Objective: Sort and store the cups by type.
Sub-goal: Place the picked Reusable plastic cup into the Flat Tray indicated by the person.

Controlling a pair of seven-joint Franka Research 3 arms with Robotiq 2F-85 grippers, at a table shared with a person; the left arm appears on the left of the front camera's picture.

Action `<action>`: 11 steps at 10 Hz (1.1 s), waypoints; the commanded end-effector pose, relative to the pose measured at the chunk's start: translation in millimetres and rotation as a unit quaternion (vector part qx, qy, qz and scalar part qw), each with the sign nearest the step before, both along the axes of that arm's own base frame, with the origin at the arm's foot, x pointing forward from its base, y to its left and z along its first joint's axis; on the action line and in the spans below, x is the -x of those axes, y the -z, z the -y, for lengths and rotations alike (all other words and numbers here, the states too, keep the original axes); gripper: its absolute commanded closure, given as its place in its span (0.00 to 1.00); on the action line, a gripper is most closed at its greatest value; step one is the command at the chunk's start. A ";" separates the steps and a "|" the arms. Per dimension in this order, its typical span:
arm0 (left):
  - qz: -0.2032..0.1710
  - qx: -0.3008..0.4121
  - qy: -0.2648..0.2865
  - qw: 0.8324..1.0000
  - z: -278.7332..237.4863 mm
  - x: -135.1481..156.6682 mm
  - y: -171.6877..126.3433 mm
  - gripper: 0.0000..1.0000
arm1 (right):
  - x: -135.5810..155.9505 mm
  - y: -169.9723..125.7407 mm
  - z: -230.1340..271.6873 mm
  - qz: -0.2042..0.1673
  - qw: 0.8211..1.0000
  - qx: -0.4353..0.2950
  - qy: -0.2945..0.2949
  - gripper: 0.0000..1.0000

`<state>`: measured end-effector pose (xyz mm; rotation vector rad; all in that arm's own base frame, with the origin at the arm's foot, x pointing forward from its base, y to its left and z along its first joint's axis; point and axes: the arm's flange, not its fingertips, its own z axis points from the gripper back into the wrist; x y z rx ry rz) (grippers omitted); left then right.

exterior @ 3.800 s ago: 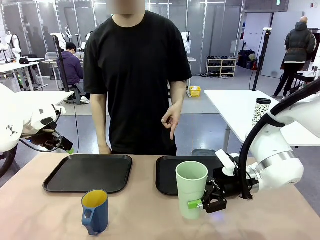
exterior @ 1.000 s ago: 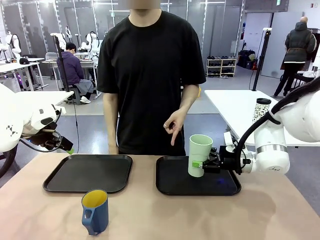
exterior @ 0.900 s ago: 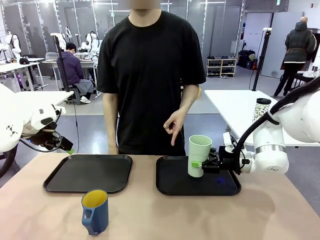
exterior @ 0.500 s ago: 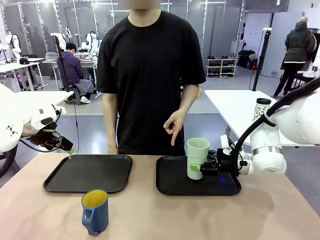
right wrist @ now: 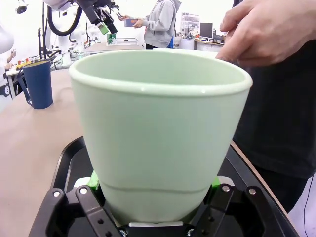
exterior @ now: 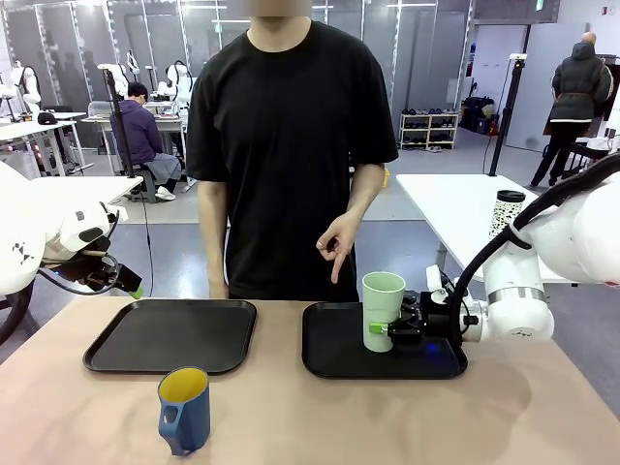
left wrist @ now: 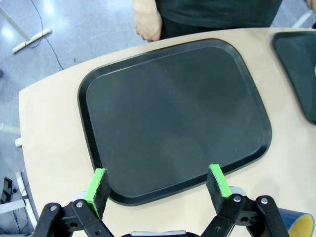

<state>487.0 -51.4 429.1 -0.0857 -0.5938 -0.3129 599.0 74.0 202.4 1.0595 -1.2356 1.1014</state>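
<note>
Right fingers [exterior: 378, 329] pinch the mint tumbler [exterior: 383, 302] low over the right-hand tray [exterior: 329, 363]; released tilted, it could topple; left fingers [left wrist: 97, 190] spread

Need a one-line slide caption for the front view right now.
Robot's right hand holds the mint-green tumbler upright over the right tray; the blue mug stands on the table.
</note>
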 end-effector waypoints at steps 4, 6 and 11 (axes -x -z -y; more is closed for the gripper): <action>0.003 -0.001 0.000 1.000 0.0 -0.6 -1.5 0.00 | -2.6 -0.3 -1.6 0.000 1.000 0.007 0.001 0.00; 0.003 -0.001 0.000 1.000 0.0 -0.6 -1.5 0.00 | -1.7 -2.3 3.7 0.000 1.000 0.007 0.005 0.00; 0.003 -0.001 0.000 1.000 0.0 -0.6 -1.5 0.00 | 5.2 -8.8 30.3 -0.017 1.000 0.008 0.010 0.00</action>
